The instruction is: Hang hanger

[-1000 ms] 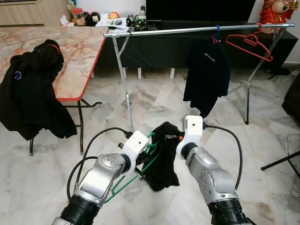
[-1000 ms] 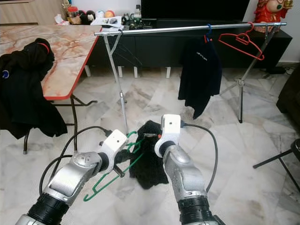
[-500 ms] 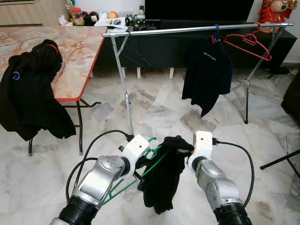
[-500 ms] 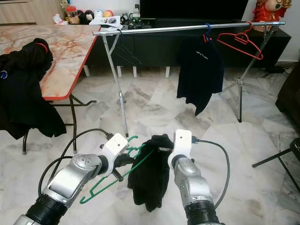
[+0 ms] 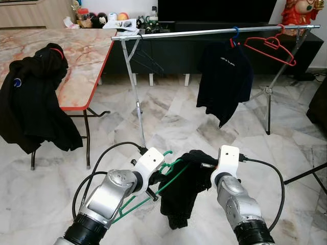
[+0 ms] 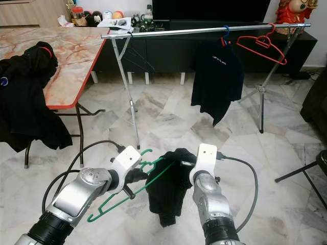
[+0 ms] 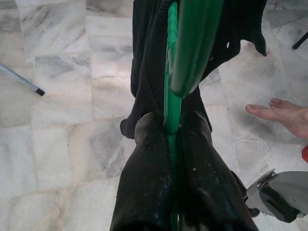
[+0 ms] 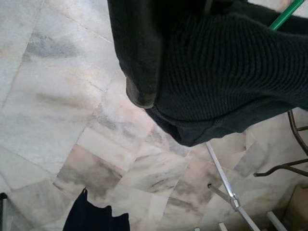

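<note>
**Two grippers, one hanger being dressed**

Two black fingers of the left gripper [image 7: 171,132] are pressed together on the green hanger [image 5: 153,191], which runs out ahead of them into the black garment [image 5: 186,191]. To its right, that garment is pinched by the right gripper [image 5: 207,164] at its top and hangs below both. The dressing step is judged unfinished. Next, the cloth must be seated on the hanger, then lifted to the rail [image 5: 214,31] well beyond both grippers.
</note>
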Tool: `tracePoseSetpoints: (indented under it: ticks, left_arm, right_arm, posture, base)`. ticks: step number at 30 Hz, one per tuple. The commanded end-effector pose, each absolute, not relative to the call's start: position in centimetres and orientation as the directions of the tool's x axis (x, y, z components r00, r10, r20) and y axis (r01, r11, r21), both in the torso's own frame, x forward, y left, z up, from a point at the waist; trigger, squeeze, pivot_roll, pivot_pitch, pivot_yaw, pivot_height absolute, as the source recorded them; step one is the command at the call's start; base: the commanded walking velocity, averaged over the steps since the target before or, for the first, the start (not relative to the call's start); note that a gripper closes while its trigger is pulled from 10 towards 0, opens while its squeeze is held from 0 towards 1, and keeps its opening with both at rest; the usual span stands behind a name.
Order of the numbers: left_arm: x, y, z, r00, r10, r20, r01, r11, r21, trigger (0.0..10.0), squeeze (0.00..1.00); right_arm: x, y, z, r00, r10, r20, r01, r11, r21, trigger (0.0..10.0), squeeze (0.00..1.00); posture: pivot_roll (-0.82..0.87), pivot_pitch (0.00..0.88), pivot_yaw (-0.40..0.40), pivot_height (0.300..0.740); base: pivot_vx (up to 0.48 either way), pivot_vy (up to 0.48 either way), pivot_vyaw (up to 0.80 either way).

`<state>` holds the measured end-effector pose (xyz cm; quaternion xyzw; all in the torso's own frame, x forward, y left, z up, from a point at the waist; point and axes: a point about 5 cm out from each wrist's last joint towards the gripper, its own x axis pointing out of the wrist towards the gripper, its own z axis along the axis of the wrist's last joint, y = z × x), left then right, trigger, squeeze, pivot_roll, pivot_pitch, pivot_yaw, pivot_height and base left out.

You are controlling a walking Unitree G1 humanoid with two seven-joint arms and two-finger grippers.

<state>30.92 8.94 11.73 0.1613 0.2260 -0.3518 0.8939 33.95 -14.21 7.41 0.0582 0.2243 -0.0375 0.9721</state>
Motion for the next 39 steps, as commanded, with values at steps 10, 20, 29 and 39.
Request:
tracePoseSetpoints:
  ticks: [10,20,29,39]
  left_arm:
    - [31.3,9.1,12.4,0.685,-0.542,-0.486,0.676,0.721,0.149,10.0,0.00]
    - [31.3,8.6,12.8,0.681,-0.578,-0.449,0.685,0.721,0.110,10.0,0.00]
    - [30.4,7.8,13.2,0.620,-0.672,-0.405,0.751,0.658,0.056,10.0,0.00]
    - [30.7,7.8,13.9,0.647,-0.683,-0.338,0.738,0.672,0.057,10.0,0.00]
  right_arm:
    - [31.1,-8.7,12.9,0.876,0.449,-0.179,-0.367,0.858,0.359,10.0,0.00]
    - [31.2,-10.2,10.9,0.880,0.403,-0.250,-0.381,0.915,0.132,10.0,0.00]
    - [30.7,-10.8,15.0,0.730,0.678,-0.083,-0.682,0.715,-0.155,10.0,0.00]
    - [31.5,-13.5,14.2,0.708,0.680,-0.190,-0.697,0.630,-0.343,10.0,0.00]
  posture:
    - [0.07,0.109,0.012,0.740]
    - [0.07,0.107,0.012,0.740]
    - [0.07,0.112,0.013,0.740]
    - [0.07,0.115,0.013,0.740]
  base:
    - [0.000,0.000,0.00]
    - [0.000,0.000,0.00]
    - [0.000,0.000,0.00]
    - [0.000,0.000,0.00]
